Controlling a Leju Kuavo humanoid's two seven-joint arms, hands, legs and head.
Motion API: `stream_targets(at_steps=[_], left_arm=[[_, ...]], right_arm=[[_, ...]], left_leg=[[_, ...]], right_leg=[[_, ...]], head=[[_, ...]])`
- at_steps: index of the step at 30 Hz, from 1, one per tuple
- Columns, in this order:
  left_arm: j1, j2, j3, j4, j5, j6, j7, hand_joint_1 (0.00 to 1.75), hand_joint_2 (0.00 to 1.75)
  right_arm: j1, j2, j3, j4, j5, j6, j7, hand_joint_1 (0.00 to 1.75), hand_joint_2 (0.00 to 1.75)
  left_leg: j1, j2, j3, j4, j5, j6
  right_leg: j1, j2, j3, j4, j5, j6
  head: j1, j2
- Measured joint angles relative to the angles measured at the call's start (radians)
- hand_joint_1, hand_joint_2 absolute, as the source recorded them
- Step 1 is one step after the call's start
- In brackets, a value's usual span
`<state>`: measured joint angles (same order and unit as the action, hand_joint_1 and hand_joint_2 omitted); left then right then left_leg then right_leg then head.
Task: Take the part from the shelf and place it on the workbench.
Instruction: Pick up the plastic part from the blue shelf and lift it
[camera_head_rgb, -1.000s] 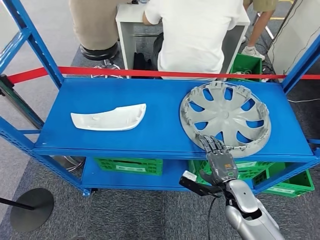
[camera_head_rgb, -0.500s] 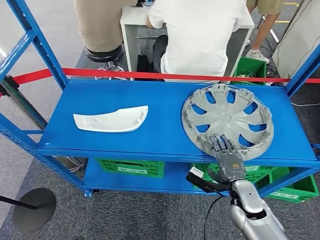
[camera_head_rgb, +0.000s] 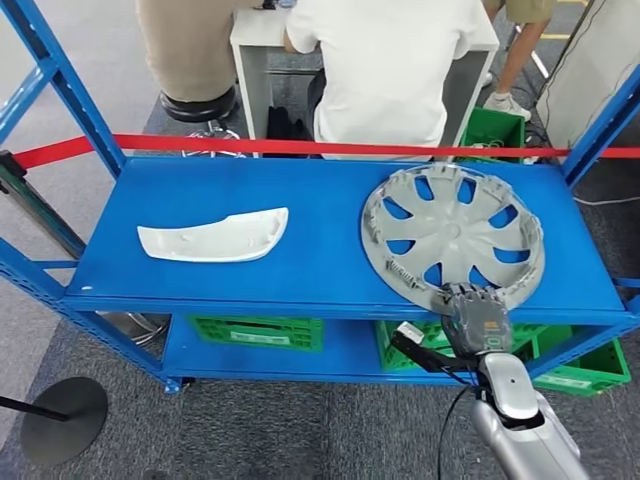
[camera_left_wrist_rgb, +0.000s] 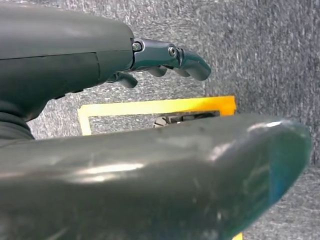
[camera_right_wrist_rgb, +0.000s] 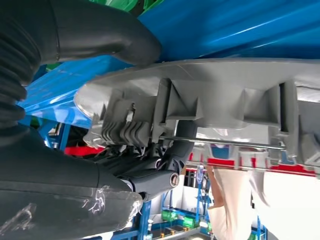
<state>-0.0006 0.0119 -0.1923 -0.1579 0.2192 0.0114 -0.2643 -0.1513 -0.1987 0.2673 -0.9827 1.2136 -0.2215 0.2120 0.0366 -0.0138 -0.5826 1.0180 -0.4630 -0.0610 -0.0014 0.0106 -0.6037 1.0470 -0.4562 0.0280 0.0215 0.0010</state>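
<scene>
On the blue metal shelf (camera_head_rgb: 324, 250), the right hand's (camera_head_rgb: 477, 318) fingers (camera_right_wrist_rgb: 151, 175) clasp the grey ribbed plastic hubcap's (camera_head_rgb: 451, 238) near rim.

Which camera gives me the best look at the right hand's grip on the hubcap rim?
The right wrist view: the fingers curl over the hubcap rim, thumb on the other side. The head view shows the whole hubcap on the blue shelf, but the right hand covers the contact. The left wrist view faces carpet.

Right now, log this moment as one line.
right hand: grips near rim of hubcap | hubcap: on shelf | left hand: holds nothing
</scene>
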Motion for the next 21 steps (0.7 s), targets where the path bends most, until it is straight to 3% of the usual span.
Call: stream_targets(at_steps=[4, 12, 21], left_arm=[[0.002, 0.002, 0.000, 0.000, 0.005, -0.001, -0.004, 0.00, 0.00], [0.002, 0.002, 0.000, 0.000, 0.008, -0.006, -0.020, 0.00, 0.00], [0.009, 0.002, -0.001, 0.000, 0.009, -0.069, -0.158, 0.00, 0.00]], right_arm=[[0.023, 0.000, -0.008, -0.029, 0.000, -0.006, -0.009, 1.75, 1.75], [0.065, 0.000, -0.023, -0.098, -0.007, -0.008, -0.016, 1.75, 1.75], [0.146, -0.009, -0.066, -0.214, -0.072, -0.065, -0.067, 1.75, 1.75]], left_leg=[[-0.004, 0.000, -0.001, 0.000, 0.000, 0.007], [-0.007, 0.000, 0.000, 0.000, 0.001, 0.012], [-0.007, 0.000, 0.000, -0.002, 0.002, 0.013]], right_leg=[[-0.003, 0.000, 0.004, -0.010, 0.005, 0.009], [-0.007, 0.000, 0.003, -0.011, 0.006, 0.013], [-0.007, 0.000, 0.002, -0.011, 0.007, 0.013]], head=[[0.000, 0.000], [0.000, 0.000], [0.000, 0.000]])
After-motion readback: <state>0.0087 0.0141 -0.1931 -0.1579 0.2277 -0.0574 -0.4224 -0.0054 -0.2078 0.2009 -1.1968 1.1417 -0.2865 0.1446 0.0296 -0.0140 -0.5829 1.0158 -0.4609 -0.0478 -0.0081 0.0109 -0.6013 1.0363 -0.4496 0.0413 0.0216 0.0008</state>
